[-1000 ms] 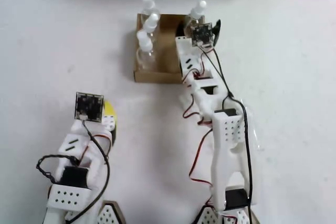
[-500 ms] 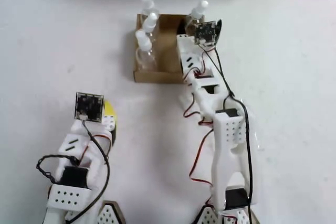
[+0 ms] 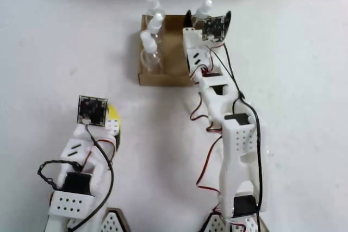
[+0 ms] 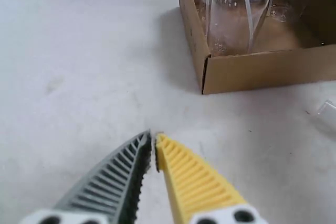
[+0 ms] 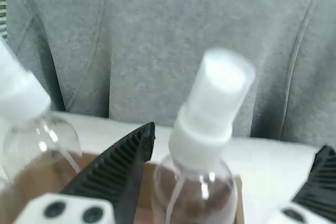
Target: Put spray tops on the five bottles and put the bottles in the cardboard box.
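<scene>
The cardboard box [image 3: 168, 74] stands at the far middle of the table. Three clear bottles with white spray tops [image 3: 156, 23] stand along its left side. Another capped bottle [image 3: 204, 9] [image 5: 207, 129] stands at its far right corner, between the spread black fingers [image 5: 118, 174] of my right gripper [image 3: 208, 19] [image 5: 236, 142], which is open and not clamping it. Well short of the box [image 4: 252, 72], my left gripper [image 3: 112, 115] [image 4: 153, 139] rests low over the table. Its grey and yellow fingers are shut on nothing. A bottle [image 4: 236, 9] shows inside the box.
A grey fabric backdrop [image 5: 157, 35] hangs beyond the table's far edge. A clear plastic scrap [image 4: 328, 111] lies on the table beside the box. Open white tabletop [image 3: 65, 42] spreads left of the box.
My right gripper has shifted toward the box's far edge and its fingers have spread apart around the capped bottle. The left arm has kept still.
</scene>
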Controlling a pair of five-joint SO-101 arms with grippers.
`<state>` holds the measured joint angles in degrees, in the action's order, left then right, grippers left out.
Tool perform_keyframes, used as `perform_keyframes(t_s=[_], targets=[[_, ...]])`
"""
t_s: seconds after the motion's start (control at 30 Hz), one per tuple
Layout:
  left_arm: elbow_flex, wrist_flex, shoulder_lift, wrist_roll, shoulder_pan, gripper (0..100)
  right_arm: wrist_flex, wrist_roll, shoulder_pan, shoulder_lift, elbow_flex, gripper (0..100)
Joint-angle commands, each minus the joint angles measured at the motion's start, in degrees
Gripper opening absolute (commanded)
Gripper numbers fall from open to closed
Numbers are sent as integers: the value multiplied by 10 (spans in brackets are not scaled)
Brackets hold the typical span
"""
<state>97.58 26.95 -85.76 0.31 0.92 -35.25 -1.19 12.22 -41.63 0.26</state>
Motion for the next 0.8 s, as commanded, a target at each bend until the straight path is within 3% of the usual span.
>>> perform_keyframes(t_s=[0.0,0.33,0.77], targets=[[-2,-19,-10,-6,-6,24,27,4,7,67,-12,400],[-2,-19,-8,-28,-6,24,113,4,2,176,-8,400],[-2,-19,-8,-53,-6,23,402,4,-14,417,55,398]])
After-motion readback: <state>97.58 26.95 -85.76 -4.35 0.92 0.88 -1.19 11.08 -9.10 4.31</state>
